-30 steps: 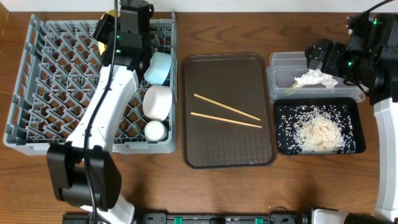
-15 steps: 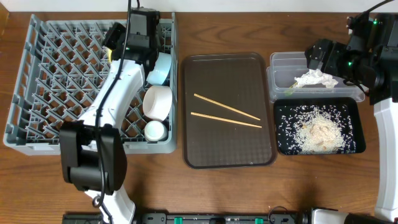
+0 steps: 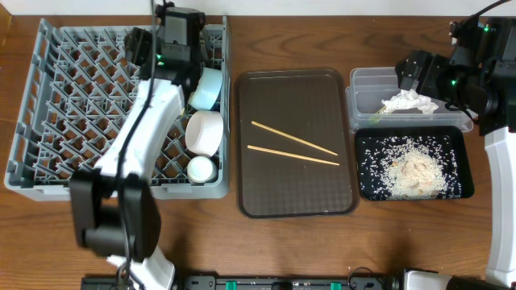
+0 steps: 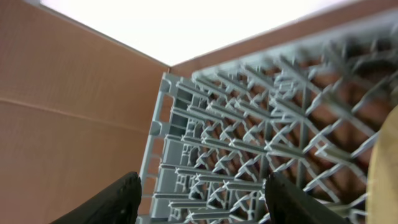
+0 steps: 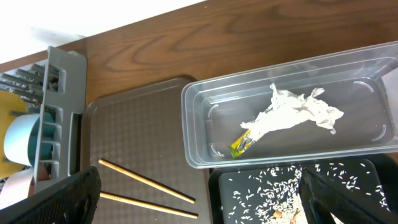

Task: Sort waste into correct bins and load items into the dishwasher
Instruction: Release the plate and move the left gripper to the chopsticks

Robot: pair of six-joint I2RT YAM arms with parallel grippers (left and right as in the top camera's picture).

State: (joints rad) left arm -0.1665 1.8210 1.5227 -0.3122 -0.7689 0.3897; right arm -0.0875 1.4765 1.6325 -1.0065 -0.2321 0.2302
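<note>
My left gripper (image 4: 202,202) stands open over the back of the grey dishwasher rack (image 3: 81,105), with nothing between its fingers. A yellow plate edge (image 4: 384,174) shows at its right, and again in the right wrist view as the plate (image 5: 13,102). The light blue bowl (image 3: 207,87), white bowl (image 3: 204,131) and small white cup (image 3: 201,168) sit along the rack's right side. Two chopsticks (image 3: 294,145) lie on the brown tray (image 3: 294,201). The clear tub (image 3: 407,80) holds the napkin (image 3: 409,102) and green wrapper (image 5: 241,144). Rice (image 3: 415,171) fills the black tray (image 3: 459,141). My right gripper (image 5: 205,199) hangs open above the tub.
The left arm (image 3: 141,129) stretches diagonally over the rack's right half. The right arm (image 3: 484,72) stands at the table's far right edge. Bare wooden table (image 3: 322,250) runs along the front.
The left gripper's jaws have gone from shut to open over the rack's back, and the left arm has shifted slightly. The right arm has not moved.
</note>
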